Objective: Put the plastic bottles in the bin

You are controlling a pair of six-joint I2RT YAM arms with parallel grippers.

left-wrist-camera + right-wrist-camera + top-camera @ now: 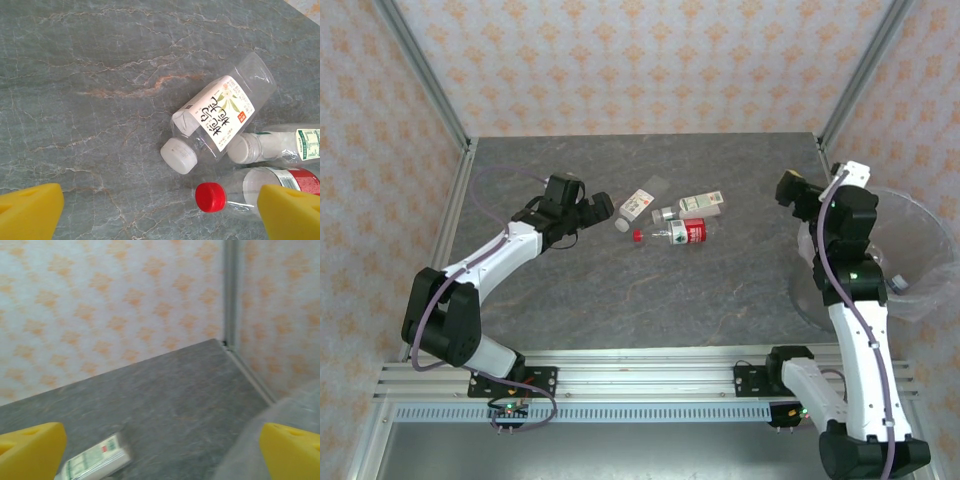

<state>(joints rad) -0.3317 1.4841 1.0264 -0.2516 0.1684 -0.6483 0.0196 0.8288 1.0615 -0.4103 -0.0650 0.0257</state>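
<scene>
Three plastic bottles lie together mid-table. One has a white label [638, 207] [220, 115] and a white cap. A second carries a green-and-white label [700, 204] [287, 144] [95, 458]. The third has a red label [686, 233] [285, 181] and a red cap [210, 197]. My left gripper [586, 212] [160, 215] is open just left of them, its yellow pads [30, 211] wide apart, nothing between them. My right gripper [790, 190] [160, 450] hangs open and empty beside the bin [932, 232], whose crinkled bag [282, 422] shows at lower right.
Metal frame posts [425, 75] and patterned walls [640, 60] close in the table's back and sides. The bin stands off the table's right edge, behind my right arm [850, 300]. Something small and pale [898, 284] lies inside the bag.
</scene>
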